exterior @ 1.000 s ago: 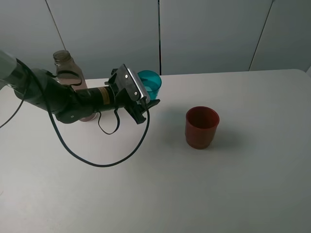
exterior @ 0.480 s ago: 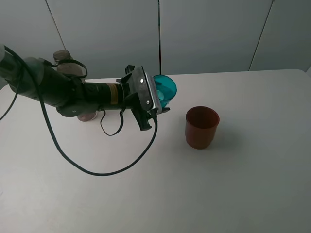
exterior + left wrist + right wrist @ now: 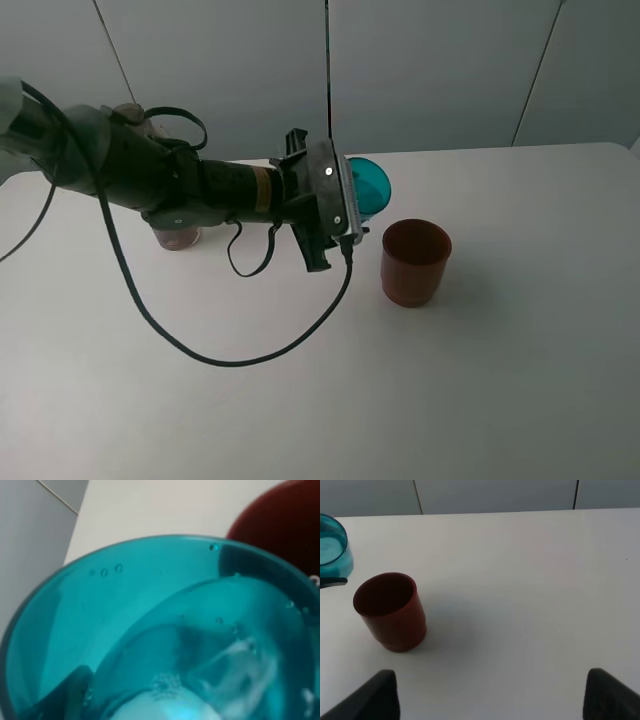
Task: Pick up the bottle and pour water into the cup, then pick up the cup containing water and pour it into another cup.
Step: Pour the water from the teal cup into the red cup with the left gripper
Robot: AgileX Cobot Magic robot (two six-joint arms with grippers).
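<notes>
My left gripper (image 3: 352, 203) is shut on the teal cup (image 3: 372, 182) and holds it in the air, tilted on its side, just up-left of the red cup (image 3: 415, 262). The teal cup's mouth points toward the red cup. In the left wrist view the teal cup (image 3: 150, 630) fills the frame with water inside, and the red cup's rim (image 3: 287, 522) shows beyond it. The bottle (image 3: 177, 236) stands at the back left, mostly hidden behind my left arm. My right gripper (image 3: 489, 682) is open and empty, high over the table, with the red cup (image 3: 390, 611) ahead of it.
The white table (image 3: 480, 380) runs wide around the red cup. A black cable (image 3: 200, 355) hangs in a loop from my left arm down onto the table. A grey panelled wall (image 3: 450, 70) stands behind the table's back edge.
My left arm has carried the teal cup to the right, from near the bottle to just beside the red cup, and has tipped it further onto its side.
</notes>
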